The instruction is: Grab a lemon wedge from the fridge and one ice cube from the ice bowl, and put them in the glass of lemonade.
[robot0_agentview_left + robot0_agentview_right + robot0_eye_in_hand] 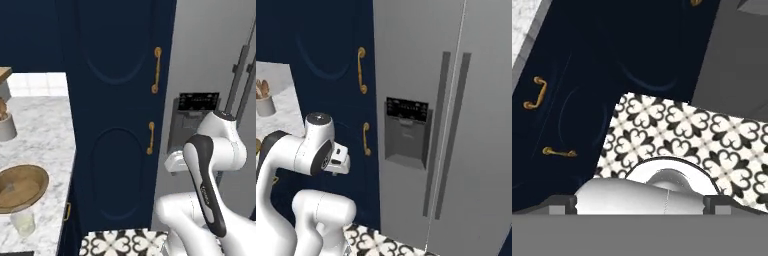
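Note:
The grey two-door fridge stands shut, with dark bar handles and a black dispenser panel; it also fills the right side of the left base view as the fridge. The lemon wedge is hidden behind the doors. On the marble counter sit the brown ice bowl and, just in front of it, the glass of lemonade. I cannot make out ice in the bowl. My gripper is open and empty, folded low beside the arm and pointing down at the patterned floor, apart from everything.
Navy cabinet doors with gold handles stand between the counter and the fridge. A white utensil crock sits further back on the counter. Black-and-white floor tiles lie below the hand.

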